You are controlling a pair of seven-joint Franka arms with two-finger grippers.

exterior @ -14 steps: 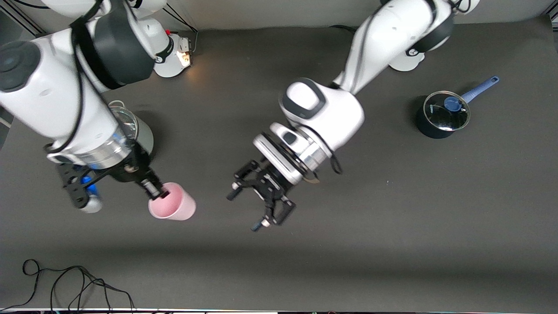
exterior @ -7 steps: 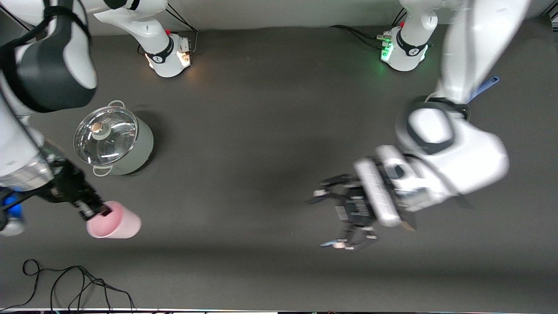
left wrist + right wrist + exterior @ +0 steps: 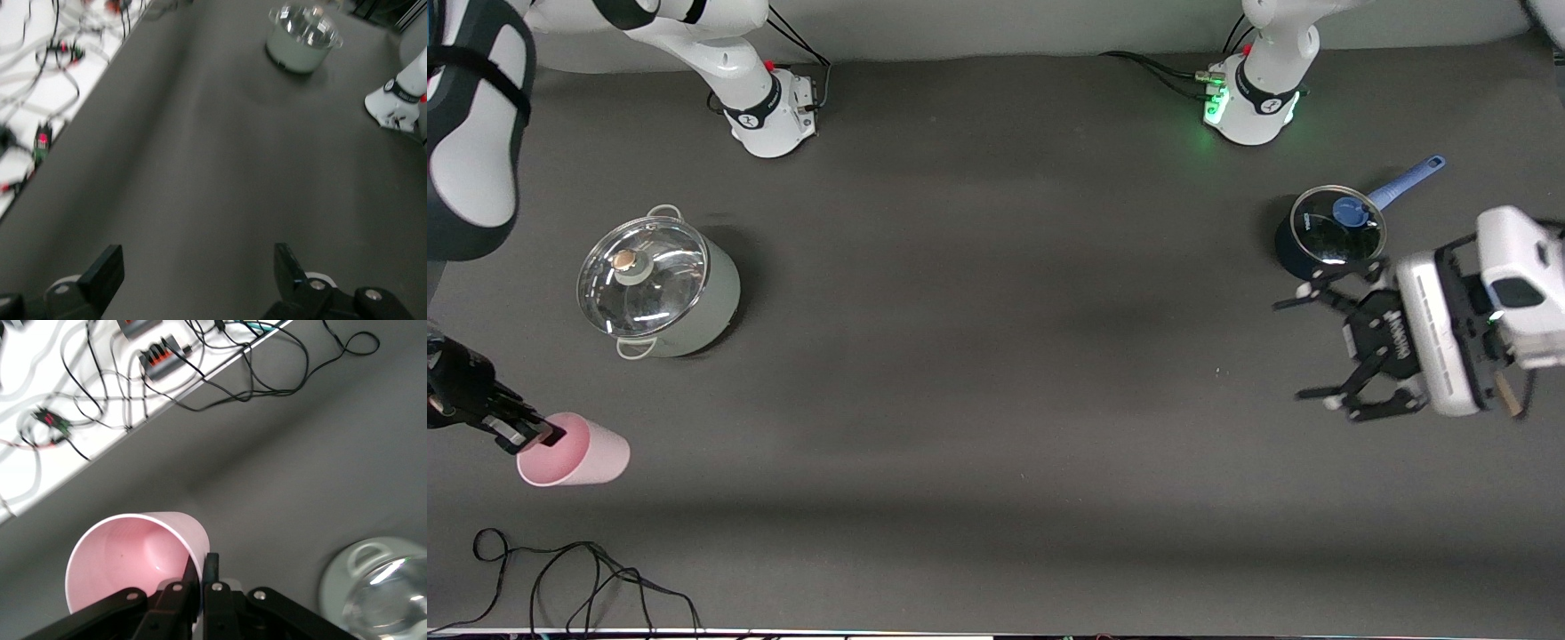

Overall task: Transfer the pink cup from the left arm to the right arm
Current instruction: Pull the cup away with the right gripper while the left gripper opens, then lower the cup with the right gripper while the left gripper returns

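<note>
Right gripper (image 3: 532,435) is clamped on the rim of the pink cup (image 3: 578,460), holding it tilted, apparently clear of the table, nearer the front camera than the grey lidded pot (image 3: 660,289). Left gripper (image 3: 1320,347) hangs spread wide, holding nothing, well apart from that pot, beside the blue saucepan (image 3: 1327,233)

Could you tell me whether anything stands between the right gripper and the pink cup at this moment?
Nothing does. The right gripper is already shut on the rim of the pink cup, one finger inside it, at the right arm's end of the table. The open left gripper hangs beside the blue saucepan.
</note>
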